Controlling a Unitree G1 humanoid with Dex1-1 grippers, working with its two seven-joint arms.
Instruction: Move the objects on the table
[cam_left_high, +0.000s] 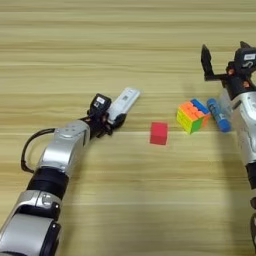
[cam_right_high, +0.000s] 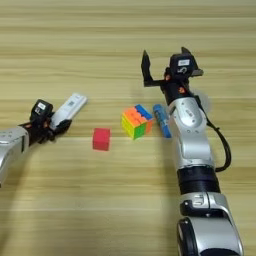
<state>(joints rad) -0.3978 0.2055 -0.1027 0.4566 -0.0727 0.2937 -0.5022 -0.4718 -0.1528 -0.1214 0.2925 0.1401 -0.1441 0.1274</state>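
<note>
Two grippers are at work: the left gripper (cam_left_high: 116, 121), left of centre, has its black fingers closed on the near end of the slim white remote-like bar (cam_left_high: 125, 101), so I judge a pick or shift of that smooth flat bar is in hand, calling next for a clean release on the grained wooden table (cam_left_high: 75, 45). The right gripper (cam_right_high: 167, 62), upper right of centre, hangs spread wide and empty beyond the blocky multicoloured puzzle cube (cam_right_high: 136, 121) and round blue-and-white marker tube (cam_right_high: 161, 120); the matt red cube (cam_right_high: 101, 138) sits mid-frame.

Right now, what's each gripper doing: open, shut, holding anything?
Left gripper: shut on the near end of the white remote-like bar.
Right gripper: open, empty, beyond the blue-and-white marker tube.
</note>
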